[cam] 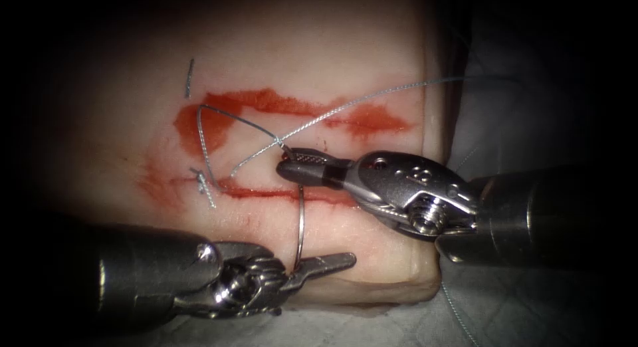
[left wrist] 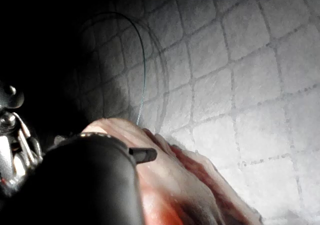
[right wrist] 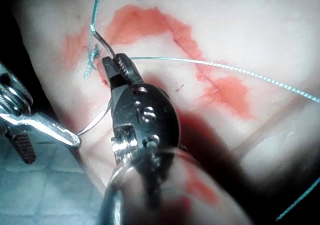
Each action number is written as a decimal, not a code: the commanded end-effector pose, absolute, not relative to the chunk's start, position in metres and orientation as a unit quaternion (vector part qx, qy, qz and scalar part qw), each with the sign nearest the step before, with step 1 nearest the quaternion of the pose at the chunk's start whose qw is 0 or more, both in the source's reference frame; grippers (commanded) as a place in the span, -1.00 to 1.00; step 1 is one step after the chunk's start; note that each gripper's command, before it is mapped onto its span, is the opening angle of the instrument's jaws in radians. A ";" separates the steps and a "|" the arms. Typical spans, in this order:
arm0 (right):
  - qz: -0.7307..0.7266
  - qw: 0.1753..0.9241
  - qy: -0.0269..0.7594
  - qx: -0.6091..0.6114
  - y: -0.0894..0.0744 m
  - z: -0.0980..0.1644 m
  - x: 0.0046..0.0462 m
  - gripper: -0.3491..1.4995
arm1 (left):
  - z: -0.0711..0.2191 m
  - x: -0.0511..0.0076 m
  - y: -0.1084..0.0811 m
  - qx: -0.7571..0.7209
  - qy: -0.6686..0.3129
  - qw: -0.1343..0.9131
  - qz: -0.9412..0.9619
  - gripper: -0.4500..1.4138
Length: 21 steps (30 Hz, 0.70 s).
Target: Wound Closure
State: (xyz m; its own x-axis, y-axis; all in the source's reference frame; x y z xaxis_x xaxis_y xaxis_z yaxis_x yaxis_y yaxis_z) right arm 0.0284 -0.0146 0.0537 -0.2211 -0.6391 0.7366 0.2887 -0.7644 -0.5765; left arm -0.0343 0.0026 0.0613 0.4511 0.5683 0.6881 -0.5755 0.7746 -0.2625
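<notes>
Needle (cam: 301, 217) spans both tools above the tissue (cam: 319, 48): right tool (cam: 287, 166) pinches its swaged end, left tool (cam: 312, 267) is open near its tip; the right grip wants firmness.

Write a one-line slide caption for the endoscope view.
One claw grips the curved needle above the tissue: right claw near its thread end, left claw open near the other end.

Right tool (cam: 286, 166): silver wrist, exposed screw, serrated dark jaws. Left tool (cam: 332, 262): dark shaft, bright steel wrist.
</notes>
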 end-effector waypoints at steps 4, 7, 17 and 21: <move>-0.763 0.303 0.152 -0.550 -0.014 0.054 0.0291 -1.00 | 0.058 -0.0340 0.005 0.049 -0.486 0.852 0.188 0.82; -0.750 0.321 0.124 -0.565 -0.012 0.054 0.0286 -1.00 | 0.054 -0.0315 0.009 0.076 -0.581 0.804 0.106 0.77; -0.694 0.126 -0.083 -0.704 -0.008 0.052 0.0286 -1.00 | 0.058 -0.0187 0.013 0.273 -0.467 0.741 -0.398 -1.00; -0.681 0.074 -0.120 -0.719 -0.008 0.052 0.0297 -1.00 | 0.064 -0.0177 0.011 0.286 -0.434 0.779 -0.350 -1.00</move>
